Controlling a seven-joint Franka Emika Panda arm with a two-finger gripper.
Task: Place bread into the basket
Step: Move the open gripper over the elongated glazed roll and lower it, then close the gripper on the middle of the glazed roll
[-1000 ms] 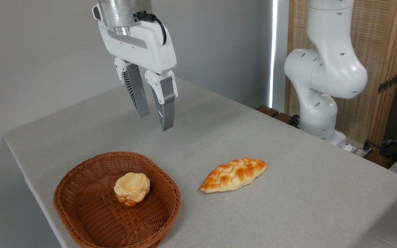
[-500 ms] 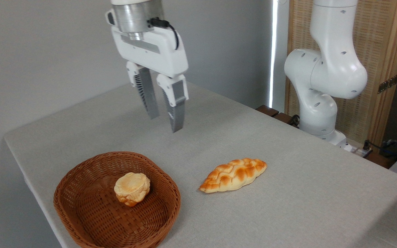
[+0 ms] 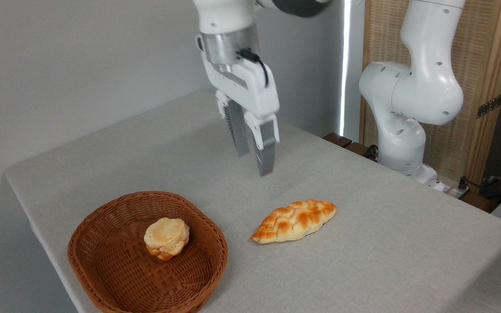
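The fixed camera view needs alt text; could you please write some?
A white robot gripper hangs empty above a grey table, over a braided bread. To the left, a wicker basket holds a small round bun.

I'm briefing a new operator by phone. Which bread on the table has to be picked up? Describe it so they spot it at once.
On the grey table, find the brown wicker basket at the left. The bread lies on the cloth to its right, outside it. It is long, braided and pointed, unlike the round pale bun in the basket.
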